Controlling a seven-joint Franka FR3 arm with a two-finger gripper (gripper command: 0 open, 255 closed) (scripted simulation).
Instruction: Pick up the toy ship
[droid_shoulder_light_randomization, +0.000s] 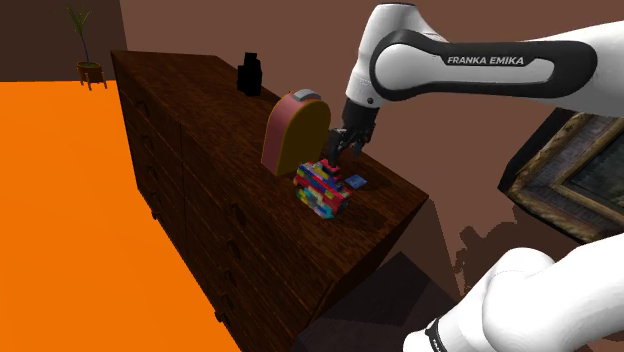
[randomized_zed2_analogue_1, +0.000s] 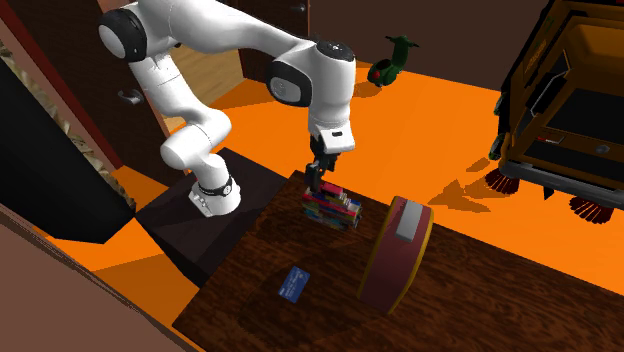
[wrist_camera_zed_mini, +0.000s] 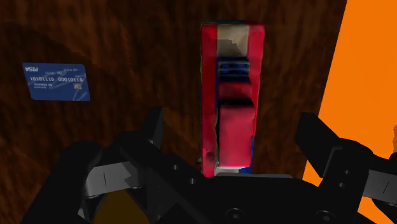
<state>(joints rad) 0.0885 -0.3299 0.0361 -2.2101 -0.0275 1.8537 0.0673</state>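
Gripper (wrist_camera_zed_mini: 232, 137) spread wide, empty, just above the toy ship (wrist_camera_zed_mini: 232, 102); the fingers (wrist_camera_zed_mini: 153, 130) straddle the ship's red deck, touching neither side. The ship stands on the dresser (droid_shoulder_light_randomization: 200, 110).

Step in hand, as I judge it: final descent. Keep centred on the ship, drop until the pads pass its deck, then close across its narrow width.

Blue card (wrist_camera_zed_mini: 57, 81) lies near the ship: VISA-like mark, digit rows. Arm (droid_shoulder_light_randomization: 485, 61) reads "FRANKA EMIKA".

A home — wooden dresser (droid_shoulder_light_randomization: 200, 105), potted plant (droid_shoulder_light_randomization: 88, 66), framed picture (droid_shoulder_light_randomization: 578, 172).
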